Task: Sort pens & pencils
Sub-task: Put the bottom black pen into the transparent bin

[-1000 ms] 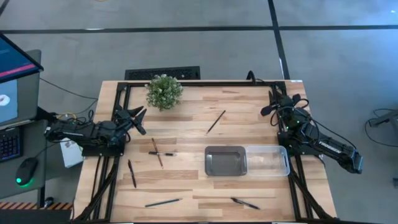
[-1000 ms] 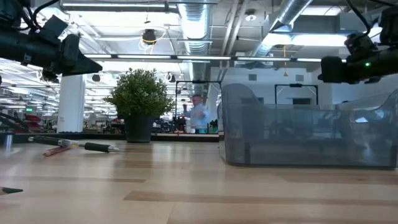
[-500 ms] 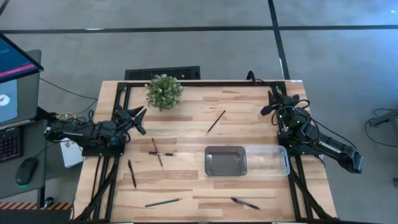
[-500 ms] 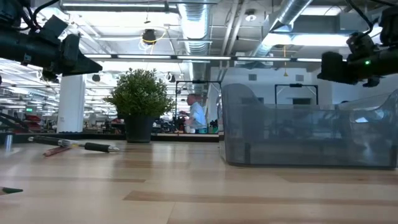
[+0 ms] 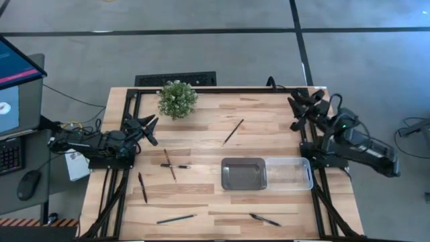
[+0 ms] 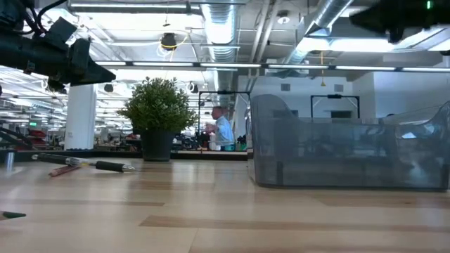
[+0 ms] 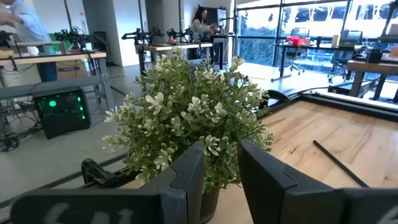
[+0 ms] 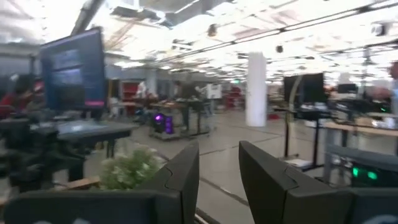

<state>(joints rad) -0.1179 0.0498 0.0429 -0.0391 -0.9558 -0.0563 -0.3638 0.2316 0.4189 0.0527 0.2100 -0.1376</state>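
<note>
My left gripper [image 5: 149, 127] hovers open over the table's left side, near the plant; its fingers [image 7: 219, 168] point at the plant. My right gripper [image 5: 304, 107] is open above the far right corner, high up [image 6: 369, 17]. A thin pencil [image 5: 233, 132] lies flat in the far middle. Another pencil [image 5: 169, 165] lies crossed with a black pen [image 5: 178, 166] left of centre, also seen low [image 6: 112, 166]. A pen [image 5: 142, 187] lies near the left edge. A dark stick [image 5: 176, 218] and a pen [image 5: 265, 219] lie by the near edge.
A grey plastic tray [image 5: 244, 173] and a clear plastic bin [image 5: 290, 173] sit side by side right of centre. A potted plant [image 5: 177, 99] stands at the far left. A monitor, a keyboard and a mouse sit beyond the table's left edge. People stand in the room behind.
My right arm has risen and swung toward the table's far right corner, the gripper tipping up; in the low view it has climbed to the picture's top. The left arm and all pens and pencils have stayed put.
</note>
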